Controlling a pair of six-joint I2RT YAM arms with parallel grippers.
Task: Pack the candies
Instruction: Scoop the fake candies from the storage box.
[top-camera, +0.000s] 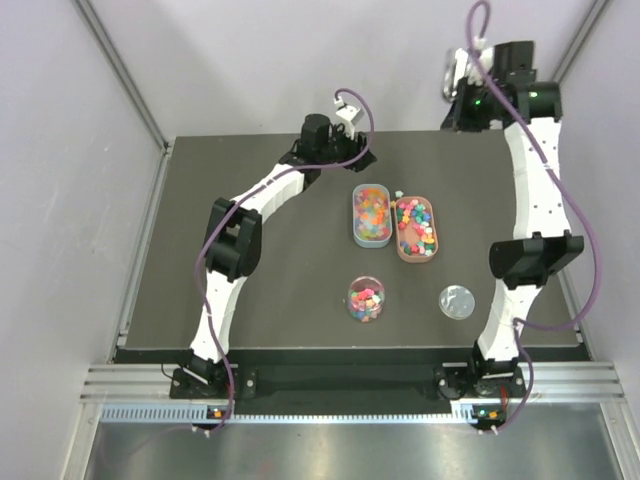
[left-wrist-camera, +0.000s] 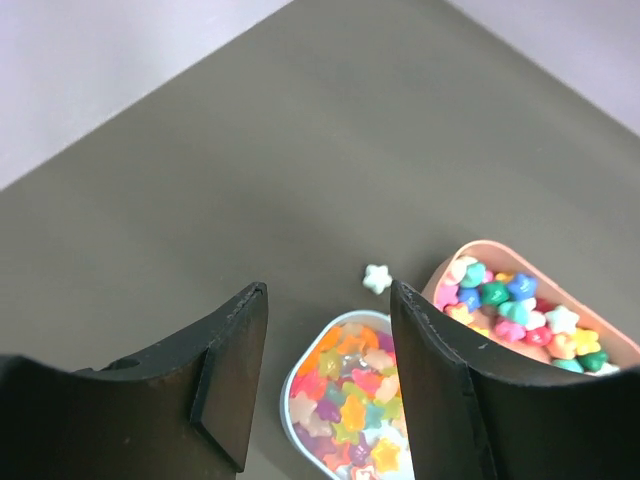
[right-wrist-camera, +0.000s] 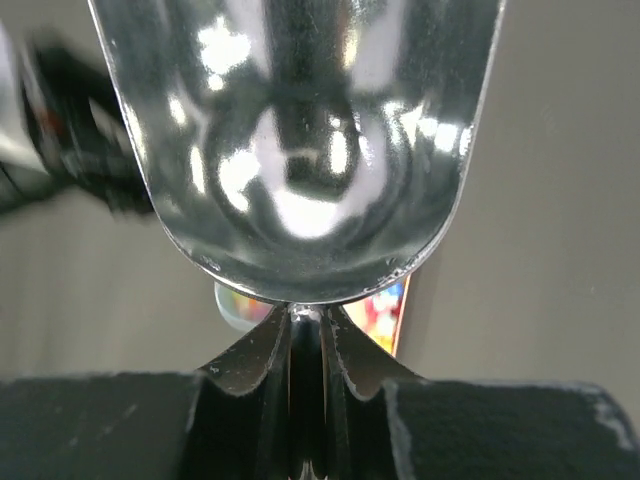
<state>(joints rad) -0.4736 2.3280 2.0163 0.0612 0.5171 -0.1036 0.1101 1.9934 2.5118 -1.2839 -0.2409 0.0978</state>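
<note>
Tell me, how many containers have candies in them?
3. Candies fill the pale blue oval tray mid-table, the peach oval tray beside it on the right, and the clear round cup nearer the arm bases. The clear lid holds none.

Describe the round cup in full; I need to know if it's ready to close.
The cup is small, round and clear, plastic by its look, standing upright and lidless on the table, near its front middle. Bright mixed candies lie inside. A clear lid lies flat to its right, apart. Only the table touches it outside.
</note>
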